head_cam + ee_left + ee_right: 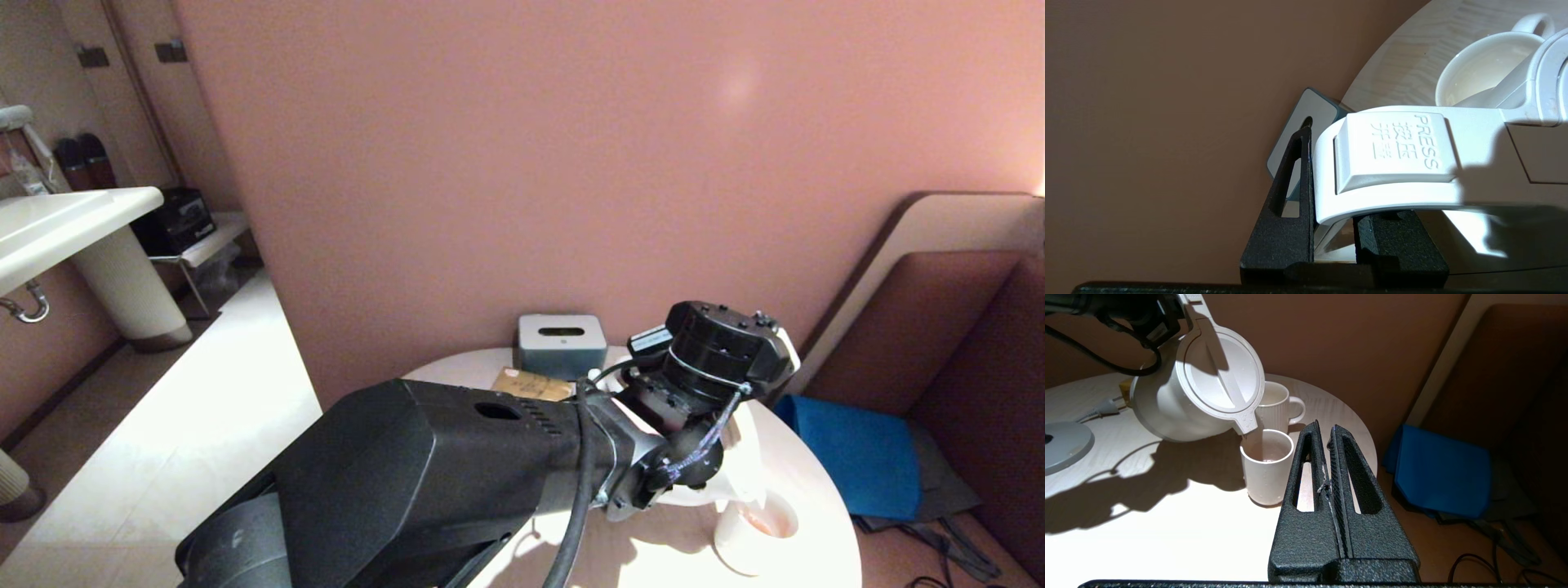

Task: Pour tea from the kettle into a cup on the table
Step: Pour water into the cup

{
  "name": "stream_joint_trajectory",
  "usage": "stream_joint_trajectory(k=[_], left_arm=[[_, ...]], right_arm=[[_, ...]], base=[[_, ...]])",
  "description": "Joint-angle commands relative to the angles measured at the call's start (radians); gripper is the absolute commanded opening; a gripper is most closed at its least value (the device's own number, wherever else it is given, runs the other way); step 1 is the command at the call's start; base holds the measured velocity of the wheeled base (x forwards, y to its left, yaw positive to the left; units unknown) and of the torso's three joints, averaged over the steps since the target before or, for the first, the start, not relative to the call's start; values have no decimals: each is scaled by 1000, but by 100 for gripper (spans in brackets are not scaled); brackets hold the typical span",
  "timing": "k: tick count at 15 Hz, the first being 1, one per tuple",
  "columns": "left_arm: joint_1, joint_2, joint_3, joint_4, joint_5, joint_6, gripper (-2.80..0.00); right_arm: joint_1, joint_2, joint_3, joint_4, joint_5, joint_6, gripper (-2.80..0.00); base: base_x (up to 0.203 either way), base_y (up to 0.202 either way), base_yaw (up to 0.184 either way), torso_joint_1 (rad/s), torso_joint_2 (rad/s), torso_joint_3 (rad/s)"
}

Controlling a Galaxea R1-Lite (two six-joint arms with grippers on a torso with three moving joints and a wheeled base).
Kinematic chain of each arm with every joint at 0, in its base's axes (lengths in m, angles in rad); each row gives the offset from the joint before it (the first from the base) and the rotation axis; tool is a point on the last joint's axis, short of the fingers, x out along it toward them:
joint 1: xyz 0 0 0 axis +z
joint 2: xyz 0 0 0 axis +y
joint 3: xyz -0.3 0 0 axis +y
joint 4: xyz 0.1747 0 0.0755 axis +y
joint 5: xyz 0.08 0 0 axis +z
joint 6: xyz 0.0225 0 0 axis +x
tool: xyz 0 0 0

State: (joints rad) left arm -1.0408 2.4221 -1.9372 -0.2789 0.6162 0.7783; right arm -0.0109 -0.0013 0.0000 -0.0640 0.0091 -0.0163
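Right gripper (1327,433) parked off the desk's edge, jaws pressed together, nothing between them. Just past the tips of those jaws stands the cup (1267,467), upright on the desk (1167,522), partly filled with tea (1269,451), pale reddish. A thin stream drops into it from the kettle (1180,396) spout, directly above the cup's rim. Kettle tilted spout-down, lid on, off the desk surface. Behind the cup, touching or nearly so, a ribbed mug (1280,402) with small handle; interior looks pale, contents unclear.

Left gripper (1333,216) clamped on the kettle's loop handle: one jaw on each side of the white handle, just under the button marked PRESS (1392,149). Beyond those jaws, the mug's rim shows past the kettle lid.

Farther from the right jaws, to the kettle's far side: round grey kettle base (1063,443) flat on desk, with cord and plug (1102,410). Head view: grey box (562,343) at desk's back edge against the wall. Blue cloth (1441,469) on the bench seat beside the desk.
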Motion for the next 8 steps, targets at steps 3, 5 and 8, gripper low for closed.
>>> stream_joint_trajectory(k=[3, 5, 8], left_arm=[[-2, 0, 0, -2, 4, 4, -280], [-2, 2, 0, -2, 5, 4, -280], [-4, 6, 0, -2, 5, 4, -280]], right_arm=[[0, 1, 0, -2, 0, -1, -280], [0, 1, 0, 0, 0, -1, -280], [0, 1, 0, -2, 0, -1, -280]], base=[[0, 0, 0, 0, 0, 0], [0, 0, 0, 0, 0, 0], [0, 0, 0, 0, 0, 0]])
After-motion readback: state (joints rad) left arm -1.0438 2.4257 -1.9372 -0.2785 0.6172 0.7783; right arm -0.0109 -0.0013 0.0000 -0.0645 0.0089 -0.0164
